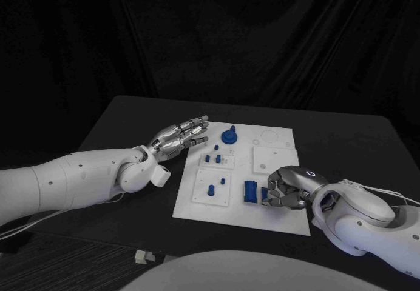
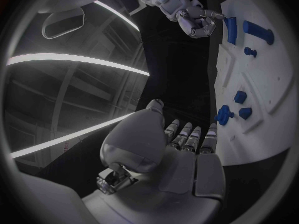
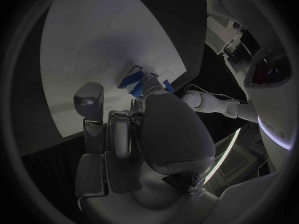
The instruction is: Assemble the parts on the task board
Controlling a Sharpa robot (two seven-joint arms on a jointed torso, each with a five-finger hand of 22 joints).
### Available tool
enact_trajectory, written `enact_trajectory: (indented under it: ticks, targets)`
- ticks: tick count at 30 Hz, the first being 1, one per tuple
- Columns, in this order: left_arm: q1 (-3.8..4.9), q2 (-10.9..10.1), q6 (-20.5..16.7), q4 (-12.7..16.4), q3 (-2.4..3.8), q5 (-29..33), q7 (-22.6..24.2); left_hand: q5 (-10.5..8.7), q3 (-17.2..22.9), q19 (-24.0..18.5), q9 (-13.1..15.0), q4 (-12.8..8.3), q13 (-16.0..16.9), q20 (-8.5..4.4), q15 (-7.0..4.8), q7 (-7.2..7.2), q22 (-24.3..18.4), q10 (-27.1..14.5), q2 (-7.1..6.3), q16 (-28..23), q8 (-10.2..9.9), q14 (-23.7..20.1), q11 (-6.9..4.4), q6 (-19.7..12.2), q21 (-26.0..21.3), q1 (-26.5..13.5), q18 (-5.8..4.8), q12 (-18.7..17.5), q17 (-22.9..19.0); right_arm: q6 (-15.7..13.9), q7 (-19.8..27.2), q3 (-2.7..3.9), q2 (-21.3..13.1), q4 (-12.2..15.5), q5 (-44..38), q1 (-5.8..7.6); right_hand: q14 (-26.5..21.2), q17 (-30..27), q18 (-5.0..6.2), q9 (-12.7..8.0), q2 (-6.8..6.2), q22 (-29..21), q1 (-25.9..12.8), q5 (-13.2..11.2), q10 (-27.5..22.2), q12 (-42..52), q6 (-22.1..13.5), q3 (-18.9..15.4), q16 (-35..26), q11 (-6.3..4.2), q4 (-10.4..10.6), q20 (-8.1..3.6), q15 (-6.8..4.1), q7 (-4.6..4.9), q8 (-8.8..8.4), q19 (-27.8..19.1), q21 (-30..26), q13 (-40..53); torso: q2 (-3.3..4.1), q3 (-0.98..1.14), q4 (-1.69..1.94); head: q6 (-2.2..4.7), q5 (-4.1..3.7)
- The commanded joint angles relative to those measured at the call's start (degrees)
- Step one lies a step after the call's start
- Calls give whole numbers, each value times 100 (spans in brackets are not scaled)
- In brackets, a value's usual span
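Observation:
The white task board (image 1: 281, 219) lies mid-table. My right hand (image 1: 289, 187) is curled over the board's near right part, and its fingertips pinch a small blue part (image 1: 264, 194) beside an upright blue block (image 1: 249, 192). The left wrist view shows that right hand (image 2: 189, 16) against the blue part (image 2: 230, 29). In the right wrist view, blue pieces (image 3: 133, 79) sit just past my curled right hand (image 3: 146, 129). My left hand (image 1: 179, 138) hovers open at the board's far left edge, fingers straight, near a round blue part (image 1: 229, 134).
Two short blue pegs (image 1: 213, 159) stand in a small inset plate, and two more pegs (image 1: 216, 186) in the plate nearer me. One white inset plate lies on the board's far right. The black table (image 1: 131, 127) surrounds the board, with its edges close by.

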Motion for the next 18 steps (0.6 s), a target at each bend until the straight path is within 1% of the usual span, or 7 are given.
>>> enact_trajectory:
  ticks: [1,3,4,10,12,15,18]
  targets:
    - [-9,7,83,12,5,28,357,26,34,4,9,8,5,17,32,33,8,13,0,39,24,-4,42,-9,23,40,60,31,9,-59,-46,5,9,-8,-26,-8,616,1510,-31,28,-9,657,-85,-346,599,15,35,-50,15,-45,-24,-28,-32,-17,7,80,12,1510,-2,0,-1,-1,10]
    - [-9,3,84,12,5,28,356,26,34,4,9,8,5,17,32,33,8,13,0,39,24,-4,42,-9,23,40,60,31,9,41,-89,5,10,-14,-38,-8,616,1510,-28,39,-168,649,-159,-1141,599,15,-15,-109,15,-38,37,-20,-25,-7,-19,68,-30,1510,0,1,0,-1,13]
    - [-10,1,84,13,5,28,356,26,34,4,9,8,5,17,32,33,8,13,0,39,24,-4,42,-9,23,40,60,31,9,80,-99,5,9,-16,-43,-8,616,1510,-23,27,-296,645,-217,-1312,599,15,-68,-135,15,-37,114,-22,-19,1,-60,63,-48,1510,0,1,0,-1,14]
    - [-11,-6,84,14,5,28,354,26,34,4,9,8,5,17,32,33,8,13,0,39,24,-4,42,-9,23,40,60,31,9,228,-109,5,-12,-4,-72,-8,616,1510,-23,7,-588,644,-316,-1317,599,15,-179,-346,15,-44,285,-27,-25,-1,-144,55,-56,1510,4,0,2,-1,13]
    - [-11,-5,85,13,5,28,353,29,42,5,9,8,5,17,32,36,8,14,5,40,24,-3,52,-9,23,44,59,31,9,285,-114,5,-23,2,-109,-8,616,1510,-23,4,-591,645,-294,-1317,599,15,-205,-399,15,-44,281,-28,-25,-2,-161,54,-52,1510,4,0,2,-1,8]
    - [-12,-2,88,12,5,28,352,29,42,5,9,8,5,17,32,36,8,14,5,40,24,-3,52,-9,23,44,59,31,9,324,-108,5,-45,13,-150,-8,616,1510,-23,22,-508,643,-171,-1320,599,15,-271,-677,15,-39,272,-27,-23,3,-177,43,-66,1510,3,0,1,-1,4]
    - [-14,0,91,10,5,28,351,29,42,5,9,8,5,17,32,36,8,14,5,40,24,-3,52,-9,23,44,59,31,9,255,-79,5,-79,35,-168,-8,616,1510,-24,44,-430,645,-168,-1320,599,15,-252,-768,15,-37,275,-25,-21,5,-147,42,-63,1510,0,-1,1,-1,8]
